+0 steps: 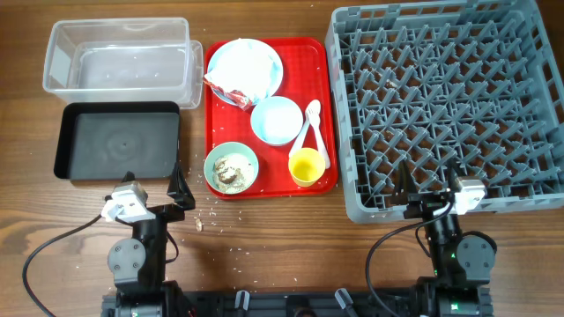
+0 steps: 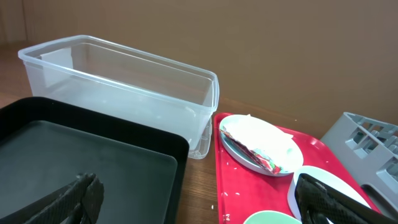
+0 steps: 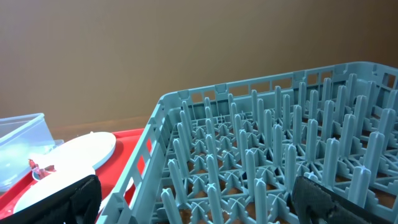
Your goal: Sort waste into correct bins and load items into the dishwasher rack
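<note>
Wrapper [image 1: 226, 87] first, I think: it lies crumpled on the plate [image 1: 257, 53] at the far end of the tray [image 1: 310, 55], ahead and to the right of my left gripper [image 1: 157, 187] and well beyond its tips. I judge it light, soft and crinkly, so I would pinch a raised fold or it may skate on the plate. The green bowl [image 1: 209, 165], nearest that gripper, and the cup [image 1: 306, 166] look stiff and slick, so I would take them by the rim. Both grippers gape wide and hold nothing. The right gripper [image 1: 429, 189] sits at the near wall of the rack [image 1: 340, 123]. Overhead gives me the layout. The left wrist view shows the wrapper's edge draped at the plate rim, and the right wrist view shows the rack's pegs standing upright.
</note>
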